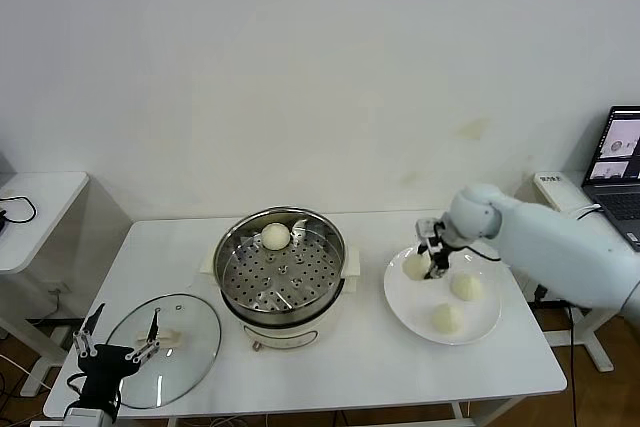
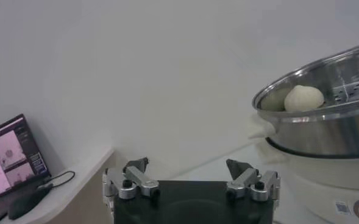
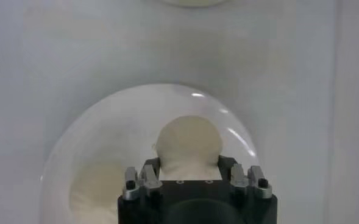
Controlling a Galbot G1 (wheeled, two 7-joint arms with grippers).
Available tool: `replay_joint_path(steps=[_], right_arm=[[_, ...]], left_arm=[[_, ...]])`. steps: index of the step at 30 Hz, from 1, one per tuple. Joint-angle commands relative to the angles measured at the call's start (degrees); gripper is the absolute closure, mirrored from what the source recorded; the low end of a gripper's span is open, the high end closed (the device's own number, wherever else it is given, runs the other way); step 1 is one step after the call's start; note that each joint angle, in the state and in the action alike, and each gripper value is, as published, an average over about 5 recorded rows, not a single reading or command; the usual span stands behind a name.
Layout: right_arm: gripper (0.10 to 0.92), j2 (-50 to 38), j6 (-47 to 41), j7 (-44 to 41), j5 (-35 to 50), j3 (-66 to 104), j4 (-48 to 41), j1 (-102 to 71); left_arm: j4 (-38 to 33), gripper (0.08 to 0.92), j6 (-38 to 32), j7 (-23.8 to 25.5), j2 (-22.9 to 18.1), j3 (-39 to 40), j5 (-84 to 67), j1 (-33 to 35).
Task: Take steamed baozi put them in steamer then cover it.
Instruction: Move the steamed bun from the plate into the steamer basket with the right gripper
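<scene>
The steamer (image 1: 232, 282) stands mid-table with one baozi (image 1: 275, 236) on the far side of its perforated tray. It also shows in the left wrist view (image 2: 325, 131) with that baozi (image 2: 304, 97). Three baozi are at the white plate (image 1: 482, 325) on the right. My right gripper (image 1: 425, 265) is shut on the plate's leftmost baozi (image 1: 413, 267), which sits between the jaws in the right wrist view (image 3: 187, 140). Two baozi (image 1: 465, 286) (image 1: 447, 318) lie loose. The glass cover (image 1: 190, 347) lies flat at the front left. My left gripper (image 1: 120, 335) is open and empty beside it.
A laptop (image 1: 620, 162) and a white box (image 1: 555, 187) stand on a stand at the far right. A small side table (image 1: 30, 207) is at the far left. The table's front edge runs just below the cover and plate.
</scene>
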Motion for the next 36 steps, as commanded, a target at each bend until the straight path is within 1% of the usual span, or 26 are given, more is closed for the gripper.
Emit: replay_joint_path(steps=[1,8,15,20,25,30,36], right_arm=[[0.429,-1.18,-1.95,0.06,8.82,-6.69,4.62,15.28],[0.423,6.31,-6.43,2.42,18.39,-9.24,6.46,22.92],[0.419,19.64,-11.67,6.41,24.63,-8.35,2.76,20.88],[0.415,28.18,-13.7,8.61,25.67,-8.21,-1.29,16.63],[0.414,34.35,-15.42,10.82,25.88,-8.51,-5.65,12.03],[0.414,38.19,-16.22,12.09,26.33,-8.55,-9.1,8.94],[0.414,41.17,-17.1,13.09,26.56,-9.83,-10.89,6.86]], left_arm=[[-0.02,0.177,0.09,0.03,0.19,0.05,-0.07,-0.05],[-0.41,0.177,0.17,0.06,0.41,0.04,-0.13,-0.12],[-0.57,0.177,0.16,0.0,0.83,-0.75,-0.63,0.39],[-1.06,0.177,0.25,0.05,0.3,-0.79,-0.63,0.23],[-1.35,0.177,0.44,0.14,0.01,-0.9,-0.73,-0.01],[-1.31,0.177,0.42,0.1,-0.11,-1.04,-1.01,-0.04],[-1.73,0.177,0.7,0.13,-1.34,-0.48,-0.87,-0.82]])
